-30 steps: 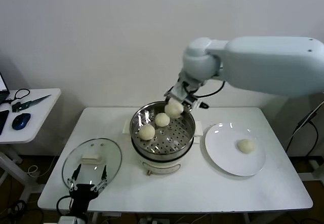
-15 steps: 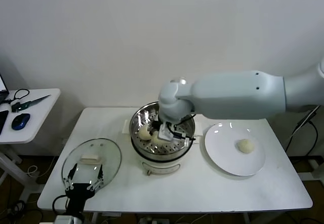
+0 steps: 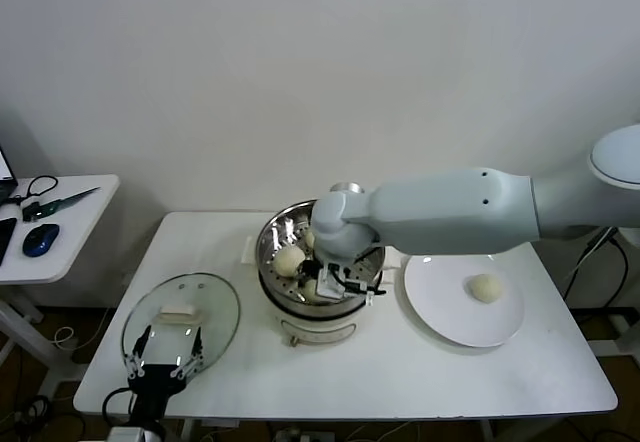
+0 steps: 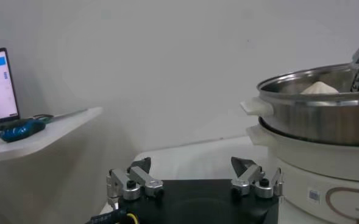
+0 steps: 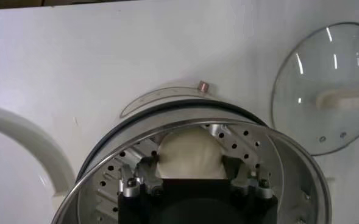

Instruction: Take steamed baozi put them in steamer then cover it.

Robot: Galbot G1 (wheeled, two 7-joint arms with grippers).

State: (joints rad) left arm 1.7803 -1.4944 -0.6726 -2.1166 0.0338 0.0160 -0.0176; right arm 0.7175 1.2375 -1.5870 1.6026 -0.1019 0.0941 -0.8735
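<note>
Now the right pincer (image 3: 333,284) is down inside the steamer (image 3: 322,262) at bench centre, opening around a baozi (image 5: 188,153) over the perforated tray. Another baozi (image 3: 289,259) sits at the tray's 9 o'clock. One baozi (image 3: 486,288) lies on the white plate (image 3: 440,307) at 3 o'clock. The left pincer (image 3: 165,354), fingers apart, hovers by the glass lid (image 3: 182,317) at 8 o'clock.

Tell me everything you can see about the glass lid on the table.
The glass lid is round and clear with a thin metal rim and a pale bar handle on top. It lies flat, handle up, on the white table near its front left corner, beside the steamer and apart from it. The left pincer hovers by its front edge, open.
</note>
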